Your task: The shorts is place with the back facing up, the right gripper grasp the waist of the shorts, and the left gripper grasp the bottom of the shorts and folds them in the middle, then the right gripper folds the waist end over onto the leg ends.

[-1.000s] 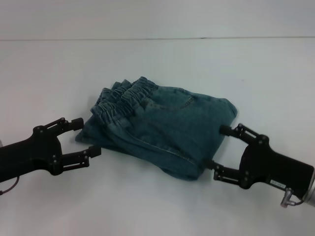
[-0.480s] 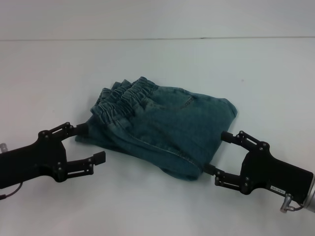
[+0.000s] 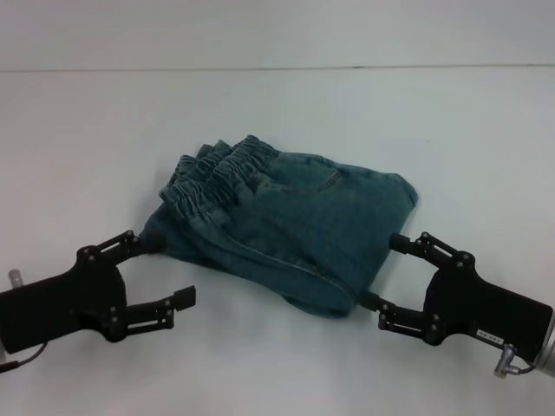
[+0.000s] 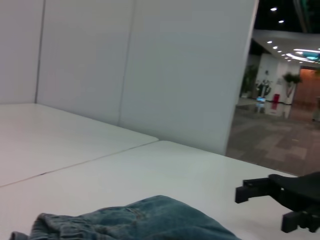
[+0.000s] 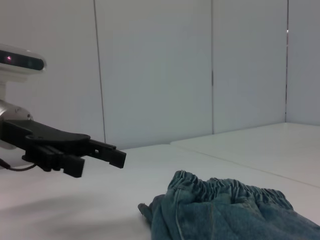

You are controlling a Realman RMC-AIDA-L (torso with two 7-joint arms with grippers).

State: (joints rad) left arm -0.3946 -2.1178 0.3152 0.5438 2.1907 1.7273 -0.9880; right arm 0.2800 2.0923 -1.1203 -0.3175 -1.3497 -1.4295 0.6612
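The shorts (image 3: pixel 290 221) lie folded into a compact blue-green denim bundle in the middle of the white table (image 3: pixel 277 113). Their ruffled elastic waist (image 3: pixel 221 173) lies on top at the bundle's left end. The bottom of the shorts and the leg ends are hidden under the layers. My left gripper (image 3: pixel 160 267) is open at the near left, its upper finger close beside the bundle's left corner. My right gripper (image 3: pixel 382 270) is open at the bundle's near right edge, holding nothing. The left wrist view shows the shorts (image 4: pixel 145 217) and the right gripper's fingers (image 4: pixel 260 186).
White panel walls stand behind the table (image 5: pixel 150 70). The right wrist view shows the waist end of the shorts (image 5: pixel 225 192) and the left gripper's fingers (image 5: pixel 100 148) beyond it. Bare tabletop surrounds the bundle on all sides.
My left gripper has drawn back toward the near right, away from the waist end, staying open. The right gripper has slid slightly back. The shorts have not moved.
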